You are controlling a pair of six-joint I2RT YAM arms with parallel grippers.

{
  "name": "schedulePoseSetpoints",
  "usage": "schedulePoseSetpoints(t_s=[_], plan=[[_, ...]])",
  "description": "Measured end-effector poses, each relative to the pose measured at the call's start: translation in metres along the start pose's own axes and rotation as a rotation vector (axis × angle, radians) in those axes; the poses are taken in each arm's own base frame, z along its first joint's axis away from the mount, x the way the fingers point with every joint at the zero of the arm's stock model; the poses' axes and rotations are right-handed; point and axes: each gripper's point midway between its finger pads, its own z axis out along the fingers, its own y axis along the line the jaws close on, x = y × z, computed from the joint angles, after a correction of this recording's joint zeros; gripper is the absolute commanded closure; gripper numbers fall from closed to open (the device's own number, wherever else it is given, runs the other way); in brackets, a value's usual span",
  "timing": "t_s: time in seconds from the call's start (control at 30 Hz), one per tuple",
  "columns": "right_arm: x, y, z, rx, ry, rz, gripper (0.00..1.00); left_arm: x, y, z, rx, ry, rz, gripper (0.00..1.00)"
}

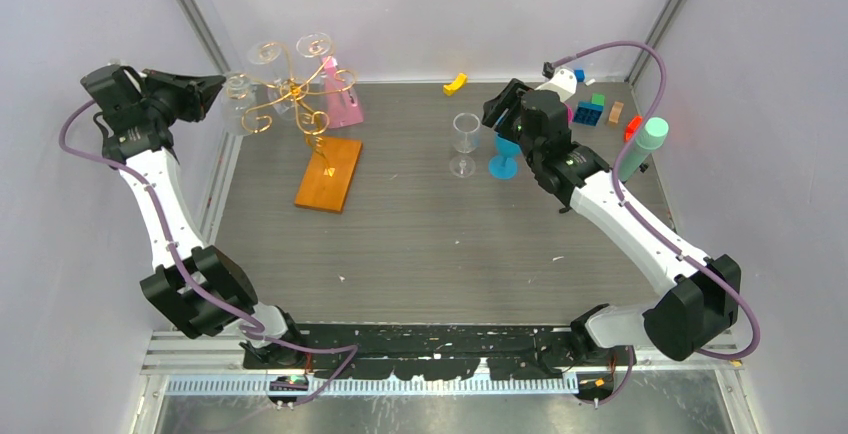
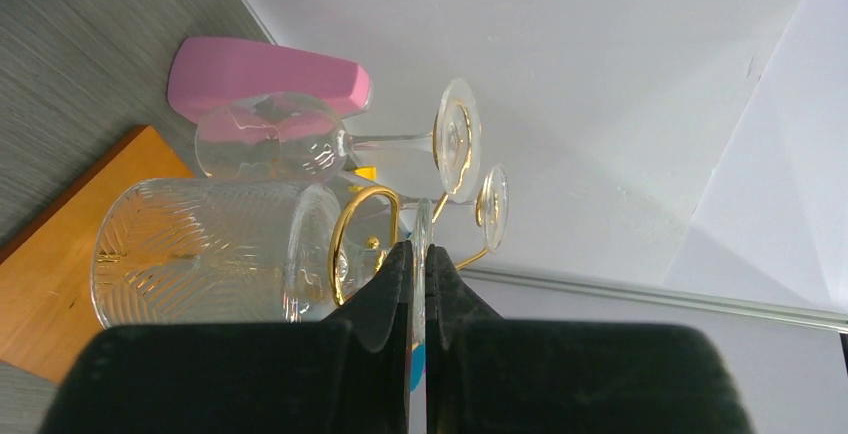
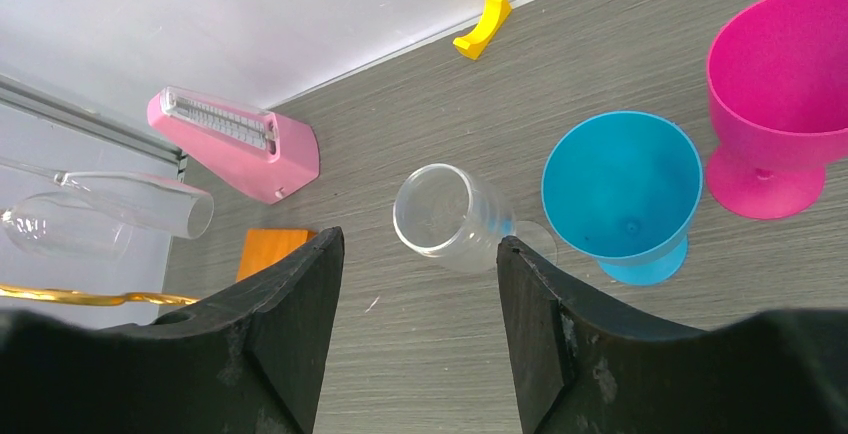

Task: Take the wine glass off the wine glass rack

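The wine glass rack (image 1: 300, 104) is a gold wire tree on an orange base (image 1: 328, 174) at the back left. Three clear wine glasses hang from it upside down. My left gripper (image 1: 213, 89) is at the leftmost one (image 1: 238, 96). In the left wrist view my left gripper (image 2: 420, 250) is shut on the thin foot of that ribbed wine glass (image 2: 200, 254), whose stem sits in a gold loop (image 2: 362, 236). A second glass (image 2: 270, 136) hangs beyond it. My right gripper (image 1: 500, 109) (image 3: 420, 244) is open and empty, above the table at the back right.
A pink metronome (image 1: 342, 104) stands behind the rack. A clear glass (image 1: 463, 139) (image 3: 450, 216), a blue cup (image 1: 505, 159) (image 3: 620, 189) and a magenta cup (image 3: 780, 84) stand under my right gripper. Coloured blocks (image 1: 595, 112), a green cylinder (image 1: 648, 144) and a yellow piece (image 1: 456, 82) lie at the back.
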Motion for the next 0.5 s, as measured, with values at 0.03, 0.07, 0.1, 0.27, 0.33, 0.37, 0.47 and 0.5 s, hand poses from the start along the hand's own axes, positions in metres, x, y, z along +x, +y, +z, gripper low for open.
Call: schedulePoseSetpoints(t_s=[0.03,0.07,0.1,0.27,0.33,0.37,0.47,0.5], plan=[[0.000,0.000,0.000,0.001,0.000,0.000,0.37,-0.001,0.001,0.000,-0.004,-0.004,0.000,1.00],[0.000,-0.001,0.000,0.001,-0.001,0.001,0.37,-0.002,0.001,0.000,-0.007,-0.009,0.002,1.00],[0.000,-0.001,0.000,0.001,-0.001,0.000,0.37,-0.003,0.001,0.000,-0.010,-0.016,0.004,1.00],[-0.001,-0.001,0.000,0.003,-0.002,0.001,0.37,-0.007,0.001,0.001,-0.016,-0.039,-0.010,1.00],[-0.001,-0.001,0.000,0.003,-0.002,0.002,0.37,-0.008,0.001,0.001,-0.016,-0.047,-0.021,1.00],[-0.001,-0.001,0.001,0.004,-0.003,0.002,0.37,-0.010,0.000,0.001,-0.016,-0.053,-0.025,1.00],[-0.002,-0.003,0.001,0.006,-0.005,0.003,0.37,-0.013,0.000,0.002,-0.015,-0.069,-0.038,1.00],[-0.002,-0.003,0.001,0.007,-0.005,0.003,0.37,-0.013,0.000,0.003,-0.015,-0.072,-0.042,1.00]])
